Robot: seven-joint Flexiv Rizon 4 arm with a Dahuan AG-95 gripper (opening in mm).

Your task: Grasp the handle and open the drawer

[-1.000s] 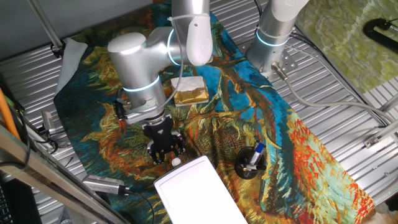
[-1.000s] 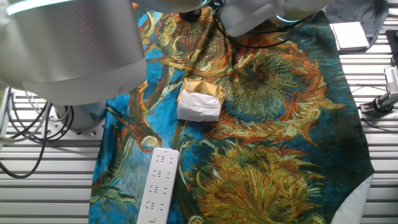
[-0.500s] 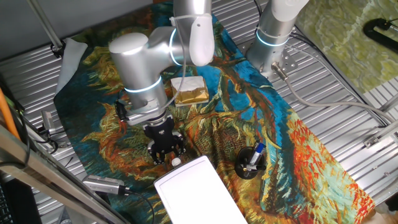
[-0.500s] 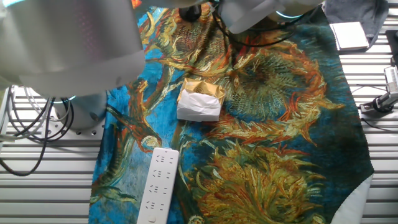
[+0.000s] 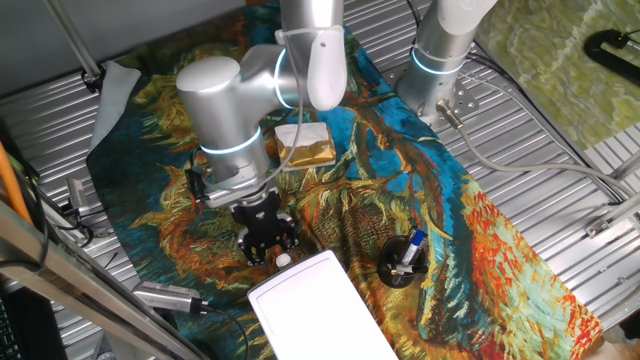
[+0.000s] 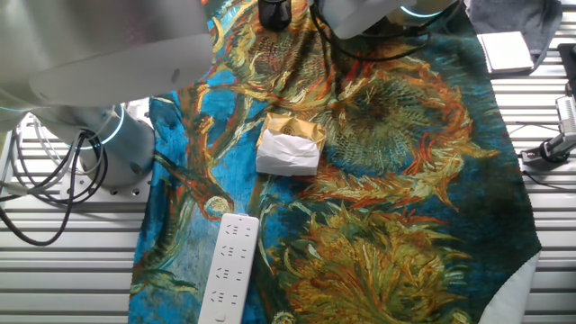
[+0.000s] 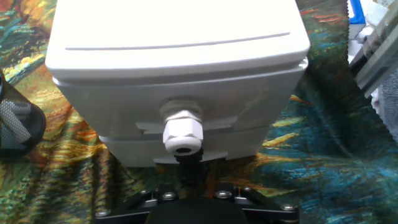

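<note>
The large white box [image 5: 318,312] stands at the front of the patterned cloth. In the hand view its drawer [image 7: 186,118] faces me, pushed in. The handle [image 7: 183,132], a small round white knob, sits at the middle of the drawer front and also shows in one fixed view [image 5: 283,260]. My black gripper [image 5: 268,240] hangs low, right in front of the knob. In the hand view only its base and a narrow dark tip under the knob [image 7: 188,169] show. The fingers look pressed together, and the knob is bare, not pinched.
A black round pen holder [image 5: 403,262] with a blue pen stands right of the box, its mesh also at the hand view's left edge [image 7: 15,127]. A white-and-gold block [image 6: 290,146] and a slim white bar device [image 6: 228,270] lie further back. A second arm base [image 5: 440,60] stands behind.
The upper arm has shifted a little to the right. The gripper has stayed in front of the knob and the drawer has not moved.
</note>
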